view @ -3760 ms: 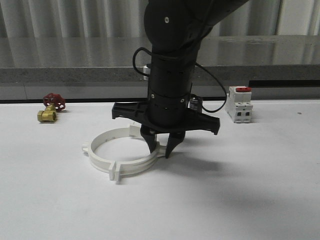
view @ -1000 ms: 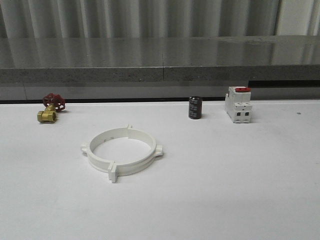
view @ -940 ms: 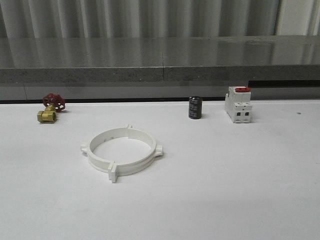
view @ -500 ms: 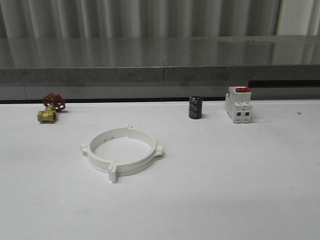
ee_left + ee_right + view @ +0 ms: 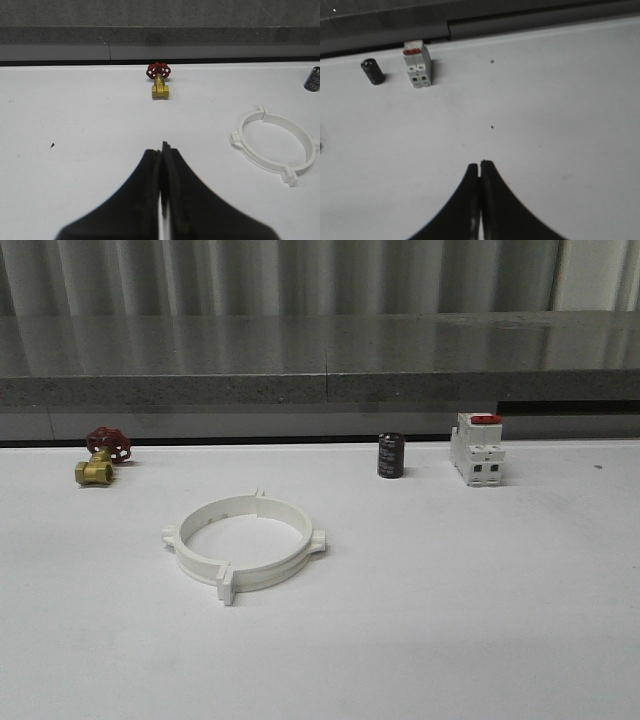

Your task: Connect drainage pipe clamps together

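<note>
The two white plastic clamps (image 5: 243, 543) lie joined as one smooth ring with small flat tabs sticking out at the seams, flat on the matte white table (image 5: 480, 590). No writing is readable on anything. The left gripper (image 5: 162, 150) has its black fingers pressed together; the ring lies ahead of it, off to one side. The right gripper (image 5: 480, 168) is likewise closed, holding nothing.
</note>
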Tool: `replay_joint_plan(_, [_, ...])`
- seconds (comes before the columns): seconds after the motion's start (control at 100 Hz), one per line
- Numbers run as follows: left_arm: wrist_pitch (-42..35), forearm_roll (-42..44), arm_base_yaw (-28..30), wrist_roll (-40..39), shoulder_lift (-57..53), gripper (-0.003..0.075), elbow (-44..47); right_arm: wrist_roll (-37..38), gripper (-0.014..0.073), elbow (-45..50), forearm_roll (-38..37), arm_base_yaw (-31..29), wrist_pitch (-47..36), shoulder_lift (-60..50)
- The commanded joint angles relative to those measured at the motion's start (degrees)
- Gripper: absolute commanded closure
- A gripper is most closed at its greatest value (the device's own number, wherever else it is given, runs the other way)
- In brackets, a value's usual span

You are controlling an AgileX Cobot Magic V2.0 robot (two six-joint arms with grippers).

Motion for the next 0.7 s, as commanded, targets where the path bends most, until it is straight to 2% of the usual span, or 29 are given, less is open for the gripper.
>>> replay_joint_plan(0.0, [-4.12,-0.51,0.11,-0.17,0.32,0.0741,-1.59,-3.63,0.0659,2.64,1.74,-1.76,-10.16,-3.07])
replay_joint_plan(0.24, [-4.12,-0.51,0.11,-0.17,0.32,0.0741,-1.59,-21.15,0.0659,14.21,18.90,-10.55,-21.23,-13.05])
replay_joint_plan(0.41, [-4.12,-0.51,0.11,-0.17,0.32,0.0741,-1.59,-21.64,0.0659,20.51,19.18,-12.85,-27.83,-19.77])
replay_joint_plan(0.69, [-3.97,-0.51,0.11,-0.17,0.32,0.0741,-1.59,-21.58,0.0659,29.44,19.13,-12.85,-43.60,-19.45])
